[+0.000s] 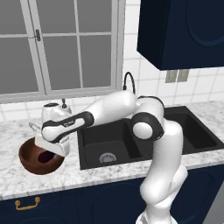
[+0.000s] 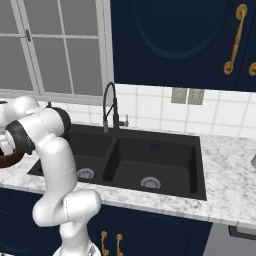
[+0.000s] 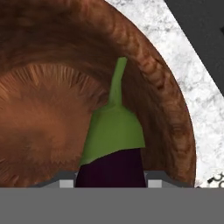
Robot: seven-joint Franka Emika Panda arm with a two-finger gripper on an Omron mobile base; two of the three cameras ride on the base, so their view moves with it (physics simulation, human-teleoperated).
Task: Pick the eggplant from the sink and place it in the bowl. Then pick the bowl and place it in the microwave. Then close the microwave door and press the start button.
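The bowl (image 1: 30, 161) sits on the marble counter (image 1: 13, 179) left of the sink (image 1: 109, 148), directly beneath the claw (image 1: 49, 151). The part-open claw grips the eggplant (image 3: 114, 168) between its fingers, the green stem pointing away over the bowl's inside.

White soap dispenser (image 1: 64, 106) on marble counter (image 1: 13, 175), beneath window (image 1: 57, 43).
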